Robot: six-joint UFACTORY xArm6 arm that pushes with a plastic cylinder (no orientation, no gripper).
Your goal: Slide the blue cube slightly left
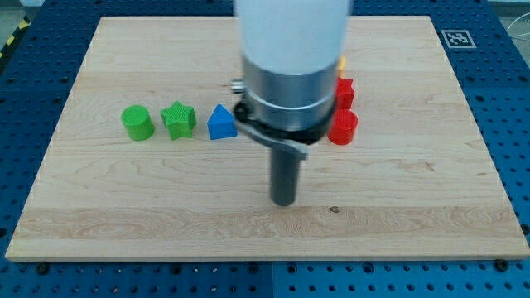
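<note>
My tip rests on the wooden board, below the row of blocks and near the view's middle. A blue block with a triangular outline sits up and to the left of the tip, well apart from it. No blue cube shows; the arm's wide body hides the board behind it. A green star and a green cylinder stand in a row left of the blue block.
Right of the arm are a red cylinder and another red block above it. A sliver of a yellow block shows at the arm's right edge. A blue perforated table surrounds the board.
</note>
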